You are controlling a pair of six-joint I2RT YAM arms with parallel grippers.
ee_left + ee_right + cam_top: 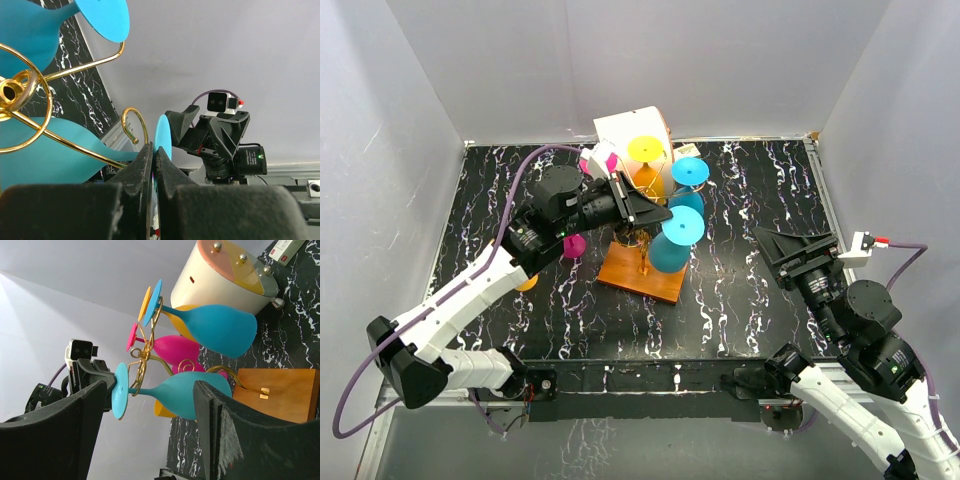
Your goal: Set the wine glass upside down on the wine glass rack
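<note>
The left gripper (154, 149) reaches in from the left of the wine glass rack (141, 357). Its fingers are pressed together on the thin rim of the blue wine glass's foot. A pink glass (573, 246) sits on the table just left of the rack, under that arm. The wine glass (670, 252) hangs upside down at the rack's front right. Its foot is up and its bowl down, and its stem rests in a gold scroll arm. Seen from above, the bowl overlaps the right part of the rack's wooden base (632, 272). Further back on the rack hang a second blue glass (215, 327), a yellow-footed glass (645, 150) and another pink one (172, 349). A white cylinder box (625, 127) stands just behind the rack. Well apart to the rack's right, the right gripper (152, 395) faces the rack with its fingers spread wide and nothing between them.
</note>
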